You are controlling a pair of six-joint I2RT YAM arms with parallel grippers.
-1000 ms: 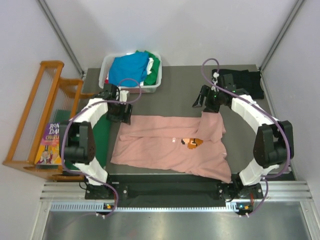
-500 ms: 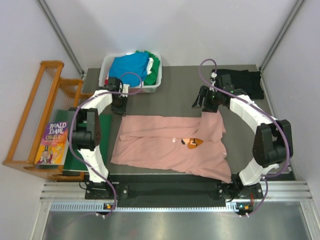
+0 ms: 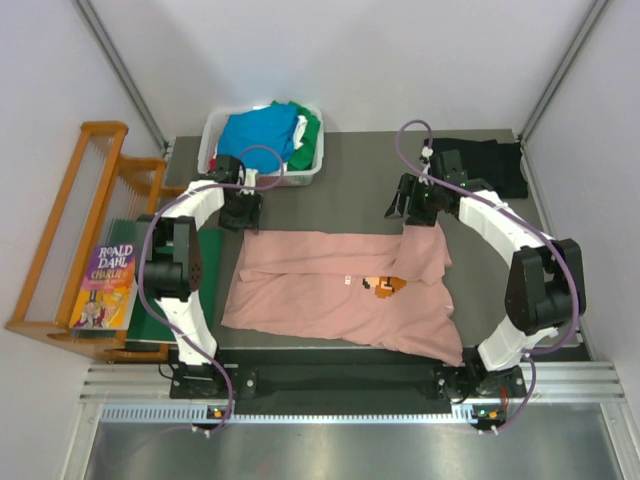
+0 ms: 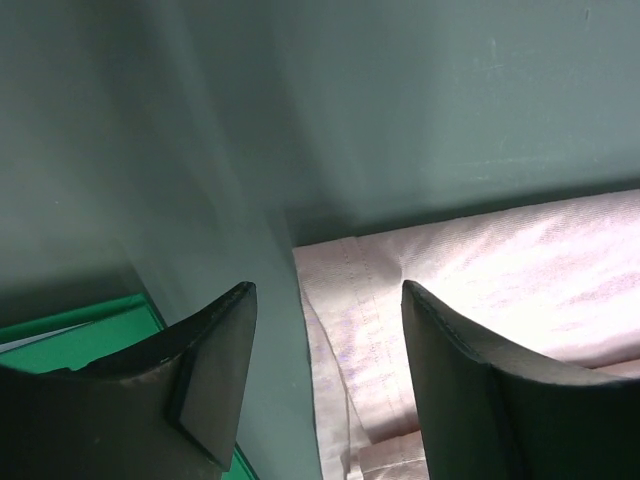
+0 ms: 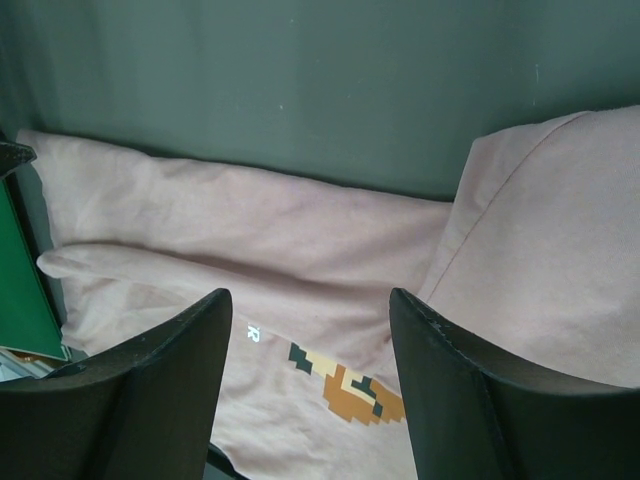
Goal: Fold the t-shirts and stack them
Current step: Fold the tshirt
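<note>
A dusty-pink t-shirt (image 3: 330, 295) with an orange-brown chest print (image 3: 388, 286) lies spread on the dark table, its right part folded over. My left gripper (image 3: 241, 217) is open just above the shirt's far-left corner (image 4: 345, 265), holding nothing. My right gripper (image 3: 411, 205) is open above the shirt's far right edge, over the fold; the print shows between its fingers (image 5: 352, 385). A black t-shirt (image 3: 490, 165) lies at the far right. Blue, green and white shirts fill a white bin (image 3: 215, 125).
A dark-green board (image 3: 208, 275) lies left of the pink shirt; its edge shows in the left wrist view (image 4: 90, 325). A wooden rack (image 3: 75, 225) and a book (image 3: 105, 285) stand at the left beyond the table.
My left gripper has moved away from me, staying near the shirt's far-left corner. My right gripper has stayed in place. The pink shirt has not moved.
</note>
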